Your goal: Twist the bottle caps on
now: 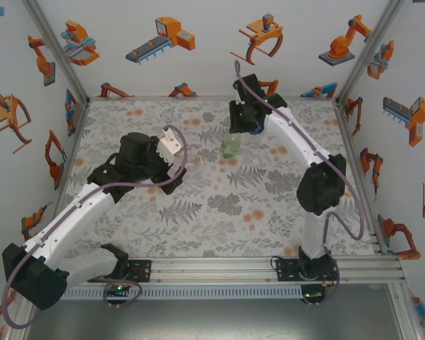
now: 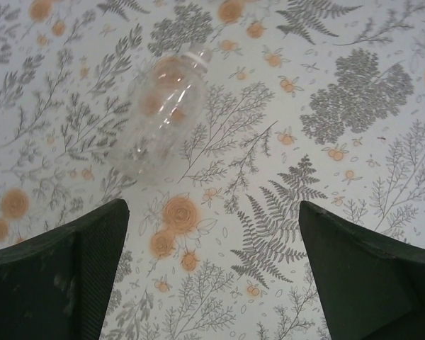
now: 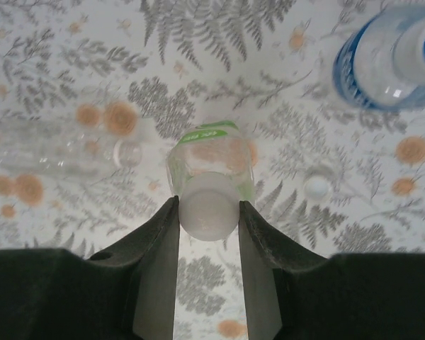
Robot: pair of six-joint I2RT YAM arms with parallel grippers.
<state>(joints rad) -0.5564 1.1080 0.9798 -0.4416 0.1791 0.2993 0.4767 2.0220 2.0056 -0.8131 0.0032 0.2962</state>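
A: Where's the right gripper (image 3: 209,207)?
B: Clamped on a white cap (image 3: 208,218) atop the green-label bottle (image 3: 211,159); the blue-label bottle (image 3: 382,64) is nearby; a loose cap (image 3: 316,187), I think, lies beside.
A: The left gripper (image 2: 212,207)?
B: Jaws wide apart; the clear bottle (image 2: 163,106) lies on its side ahead.

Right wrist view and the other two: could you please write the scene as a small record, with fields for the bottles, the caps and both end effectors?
Green-label clear plastic bottle: upright, white round plastic cap on its neck
Right end effector: shut on that cap
Blue-label clear plastic bottle: upright, apart from the green one
Plain transparent plastic bottle: lying on its side, untouched
Loose small white cap: on the table, beside the green bottle
Left end effector: open, empty, near the plain bottle
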